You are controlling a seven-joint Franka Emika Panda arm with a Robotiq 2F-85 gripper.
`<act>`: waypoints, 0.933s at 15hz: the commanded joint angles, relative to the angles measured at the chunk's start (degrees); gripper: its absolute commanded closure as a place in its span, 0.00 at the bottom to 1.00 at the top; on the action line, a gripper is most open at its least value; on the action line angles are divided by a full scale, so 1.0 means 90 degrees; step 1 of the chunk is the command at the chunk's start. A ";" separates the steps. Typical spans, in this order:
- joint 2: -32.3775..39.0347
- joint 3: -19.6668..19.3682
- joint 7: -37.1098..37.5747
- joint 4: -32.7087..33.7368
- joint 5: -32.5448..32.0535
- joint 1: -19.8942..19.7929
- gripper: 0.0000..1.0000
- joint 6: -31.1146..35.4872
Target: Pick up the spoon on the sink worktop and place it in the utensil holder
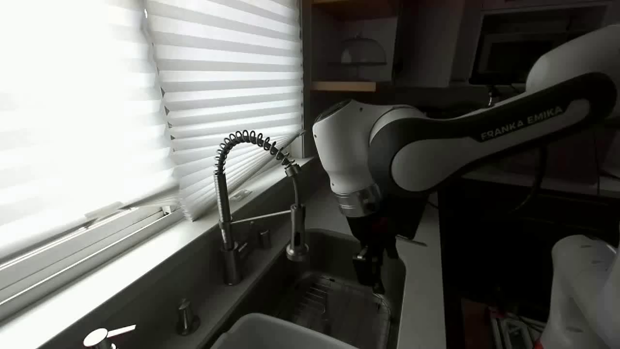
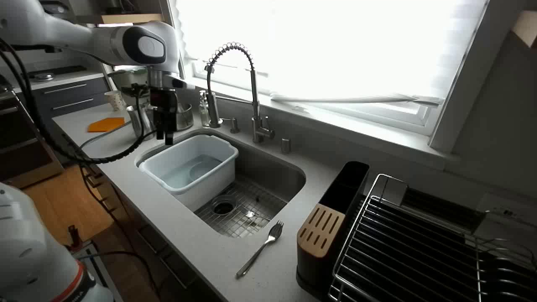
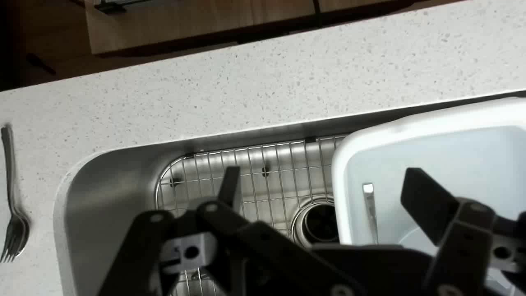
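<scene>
Gripper [image 3: 322, 181] spread over the sink [image 3: 111, 193], fork-like utensil [image 3: 11, 197] on the worktop [image 3: 263, 86]

In both exterior views the arm [image 1: 431, 162] reaches above the worktop. An exterior view alone shows the wire dish rack [image 2: 419, 251] at the near right; there the white tub [image 2: 209, 188] sits in the far part of the sink, and the black utensil holder [image 2: 321, 228], topped with slotted wood, stands just left of the dish rack. In the wrist view the gripper's jaws stand wide apart, one side above the sink grid [image 3: 271, 185], the other above the tub. In an exterior view the task's fork-like utensil lies beside the sink's near end, left of the utensil holder and well apart from the gripper. The wrist view adds a rounded edge [image 3: 27, 234] next to its tines; what that edge belongs to cannot be told. It also shows a metal handle [image 3: 371, 211] inside the tub.
</scene>
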 commanded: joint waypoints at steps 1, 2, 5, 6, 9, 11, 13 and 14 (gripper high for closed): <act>0.0012 -0.0126 0.0029 0.0008 -0.0029 0.0139 0.00 -0.0009; 0.0012 -0.0126 0.0029 0.0008 -0.0029 0.0139 0.00 -0.0009; 0.0012 -0.0126 0.0029 0.0009 -0.0029 0.0139 0.00 -0.0009; 0.0012 -0.0126 0.0029 0.0009 -0.0029 0.0139 0.00 -0.0009; 0.0012 -0.0126 0.0029 0.0009 -0.0029 0.0139 0.00 -0.0009; 0.0079 -0.0137 0.0019 0.0021 -0.0294 0.0081 0.00 -0.0004; 0.0173 -0.0239 -0.0141 0.0039 -0.0831 -0.0025 0.00 -0.0131; 0.0168 -0.0306 -0.0219 -0.0023 -0.1171 -0.0068 0.00 -0.0059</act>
